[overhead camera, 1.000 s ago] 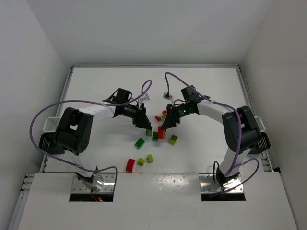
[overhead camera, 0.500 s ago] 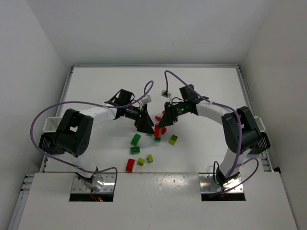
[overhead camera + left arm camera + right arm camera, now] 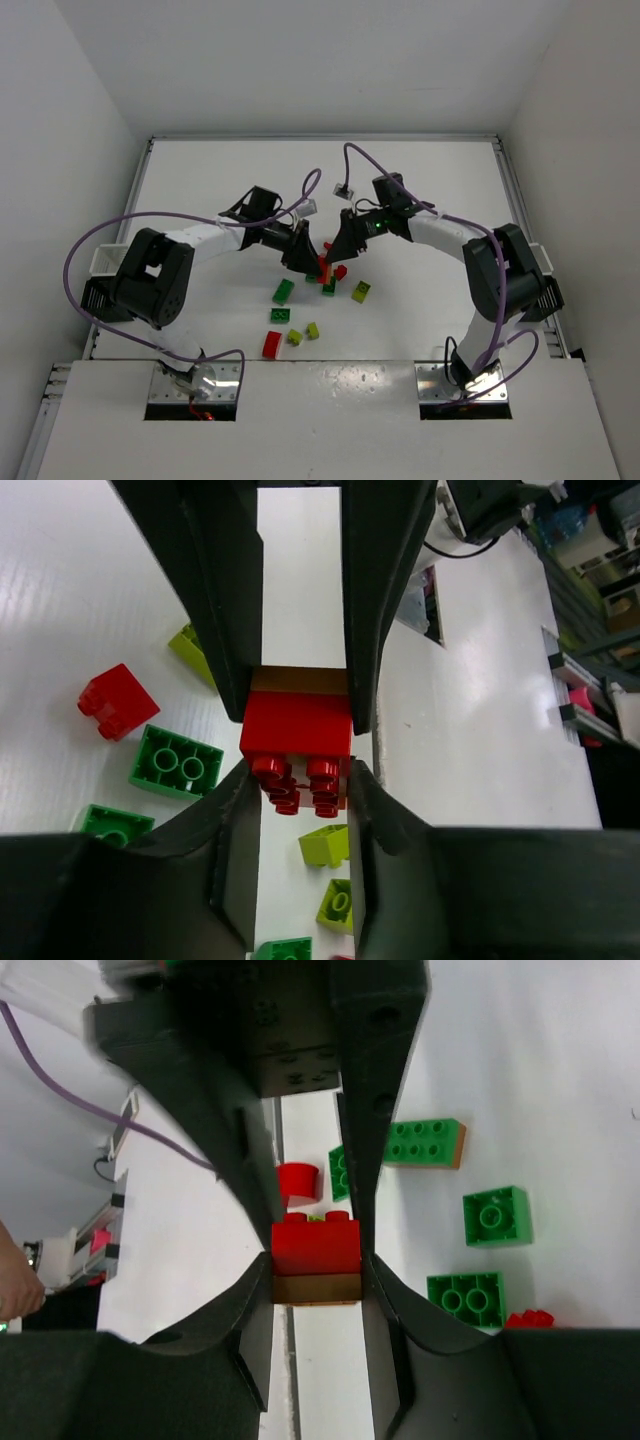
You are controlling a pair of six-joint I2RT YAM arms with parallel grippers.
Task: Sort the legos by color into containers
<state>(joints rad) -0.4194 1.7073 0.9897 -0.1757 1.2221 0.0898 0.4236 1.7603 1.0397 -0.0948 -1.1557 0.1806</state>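
Observation:
A small stack of legos (image 3: 324,268), a red brick (image 3: 296,730) clicked to a brown-orange one (image 3: 316,1288), hangs between both grippers above the middle of the table. My left gripper (image 3: 308,258) (image 3: 298,780) is shut on the studded red end. From the opposite side my right gripper (image 3: 338,255) (image 3: 316,1270) is shut on the stack where red meets brown. Loose legos lie below: dark green (image 3: 284,291) (image 3: 280,314), red (image 3: 271,344), lime (image 3: 312,329) (image 3: 360,291). A white container (image 3: 105,260) shows at the table's left edge, partly behind the left arm.
More bricks lie under the grippers: a red one (image 3: 117,700), a green one (image 3: 175,763) and a lime one (image 3: 326,845) in the left wrist view, green ones (image 3: 424,1143) (image 3: 491,1215) in the right wrist view. Purple cables loop over both arms. Walls enclose the table.
My left gripper opened, moved right to the stack in the right gripper and closed on its red end. A dark green brick now lies loose on the table left of centre.

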